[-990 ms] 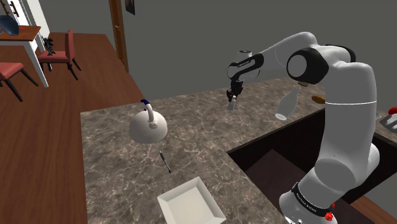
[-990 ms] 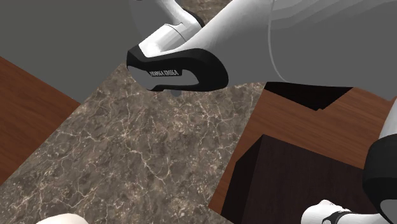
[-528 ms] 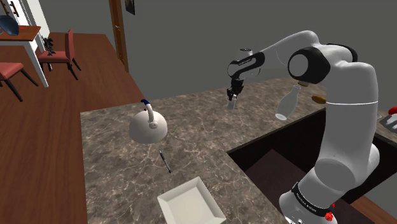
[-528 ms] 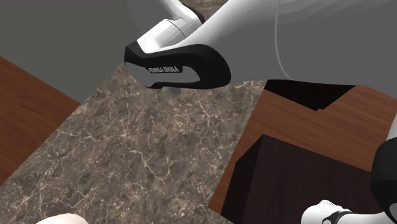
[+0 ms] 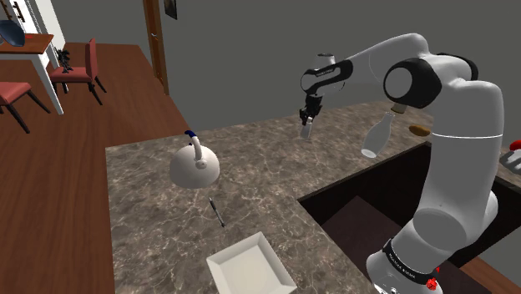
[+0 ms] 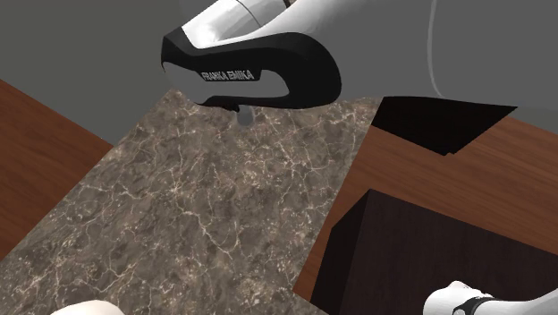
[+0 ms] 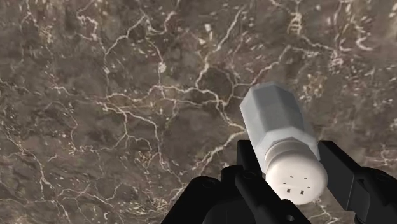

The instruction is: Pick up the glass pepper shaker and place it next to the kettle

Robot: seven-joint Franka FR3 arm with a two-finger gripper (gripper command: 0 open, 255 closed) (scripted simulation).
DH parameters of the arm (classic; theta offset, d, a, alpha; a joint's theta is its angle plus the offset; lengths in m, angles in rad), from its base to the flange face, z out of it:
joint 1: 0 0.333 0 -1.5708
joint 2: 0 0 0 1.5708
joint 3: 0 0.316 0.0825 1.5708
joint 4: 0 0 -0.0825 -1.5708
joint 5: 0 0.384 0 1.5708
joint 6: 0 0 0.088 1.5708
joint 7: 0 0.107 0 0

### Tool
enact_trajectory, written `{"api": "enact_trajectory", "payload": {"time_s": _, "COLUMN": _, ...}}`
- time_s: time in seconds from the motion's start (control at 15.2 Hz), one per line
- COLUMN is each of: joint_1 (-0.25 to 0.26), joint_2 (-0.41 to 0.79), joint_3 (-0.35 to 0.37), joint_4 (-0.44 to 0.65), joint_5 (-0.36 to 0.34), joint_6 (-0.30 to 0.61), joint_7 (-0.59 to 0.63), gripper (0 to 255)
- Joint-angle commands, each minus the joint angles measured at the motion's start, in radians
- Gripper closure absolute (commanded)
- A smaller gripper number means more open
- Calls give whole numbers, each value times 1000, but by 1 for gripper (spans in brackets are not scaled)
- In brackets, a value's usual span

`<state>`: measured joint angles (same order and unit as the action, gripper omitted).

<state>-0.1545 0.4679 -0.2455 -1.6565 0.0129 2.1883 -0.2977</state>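
**Ana:** Where is the pepper shaker (image 7: 278, 130)?

**Ben:** Between the black fingers (image 7: 249, 162) of the gripper (image 5: 307, 118). They have closed in on it from both sides and clasp it just below its rounded cap. The cap, with its small dark holes, faces the wrist camera. The pale faceted body points away toward the marbled counter (image 5: 250, 167).

**Ana:** Is it resting on the stone?

**Ben:** In the shoulder view it hangs under the gripper near the counter's far edge, by the grey wall, and looks clear of the surface (the gap is slight, so I would not swear to it).

**Ana:** And the kettle (image 5: 194, 164)?

**Ben:** It stands upright on the same counter. It is a pale dome with a curved handle tipped in blue, well apart from the shaker, toward the shoulder view's left and nearer the camera.

**Ana:** What else is on the counter?

**Ben:** A thin dark utensil (image 5: 216, 212) lies near the kettle on its camera side. A white square tray (image 5: 250, 266) sits at the near edge. A white bottle (image 5: 375, 139) slants with its neck just below the arm (image 5: 451, 167), to the shaker's right in that view.

**Ana:** And the second exterior view?

**Ben:** A black housing (image 6: 250, 67) lettered FRANKA EMIKA hangs over the veined stone with a small grey tip below it. I cannot tell whether that tip is the shaker.
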Motion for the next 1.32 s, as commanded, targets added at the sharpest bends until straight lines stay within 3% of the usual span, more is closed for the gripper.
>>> {"api": "enact_trajectory", "payload": {"time_s": 0.0, "joint_1": 1, "joint_2": -15, "joint_3": -2, "joint_4": 7, "joint_5": -3, "joint_6": -22, "joint_7": -1, "gripper": 255}}
{"api": "enact_trajectory", "payload": {"time_s": 1.25, "joint_1": 3, "joint_2": -83, "joint_3": -11, "joint_4": 165, "joint_5": -16, "joint_6": -247, "joint_7": -7, "gripper": 255}}
